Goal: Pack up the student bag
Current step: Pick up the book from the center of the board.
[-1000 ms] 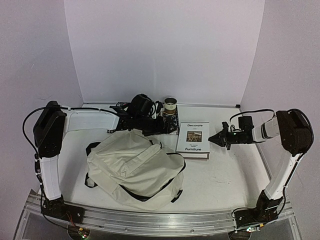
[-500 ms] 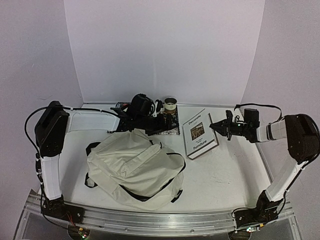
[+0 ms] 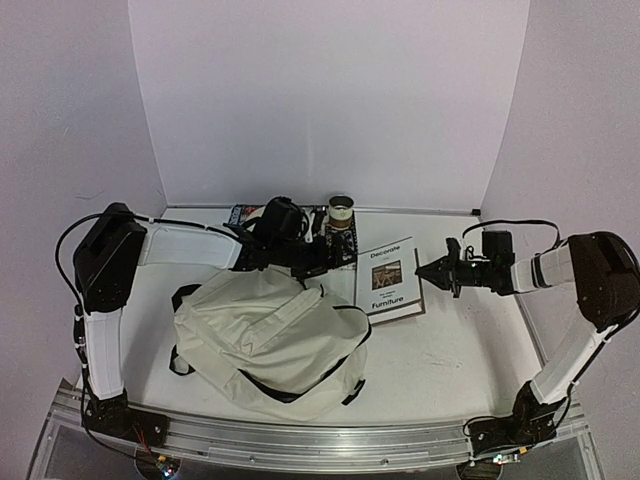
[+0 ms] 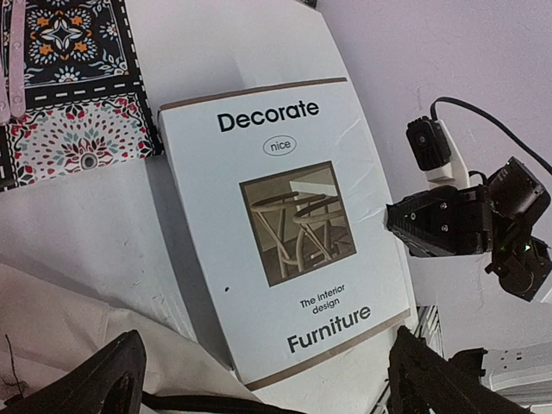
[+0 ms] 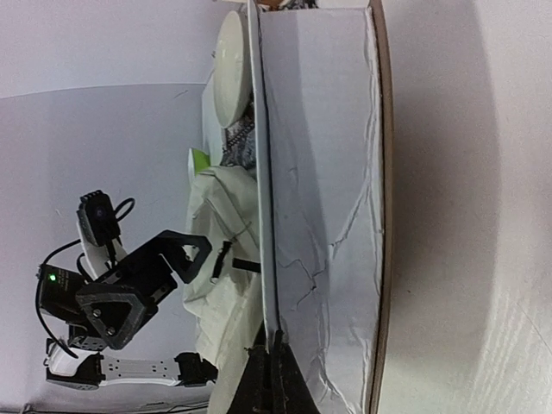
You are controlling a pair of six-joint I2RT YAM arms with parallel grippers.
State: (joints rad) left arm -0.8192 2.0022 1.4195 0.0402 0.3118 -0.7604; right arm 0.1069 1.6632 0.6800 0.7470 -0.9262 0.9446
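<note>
The cream student bag lies slumped on the table left of centre, with black straps. A white book titled "Decorate Furniture" sits just right of it, tilted, its left edge near the bag. My right gripper is shut on the book's right edge; the right wrist view shows the closed tips pinching the cover of the book. My left gripper hovers open at the bag's far edge, its fingers wide apart above the book and the bag's fabric.
A patterned notebook lies behind the bag, also in the left wrist view. A small cup stands at the back wall, and another printed booklet lies left of it. White walls close in the back and sides.
My right gripper took the book's right edge and raised it, then brought it leftward and lower, nearer the bag. My left arm shifted slightly at the bag's far edge.
</note>
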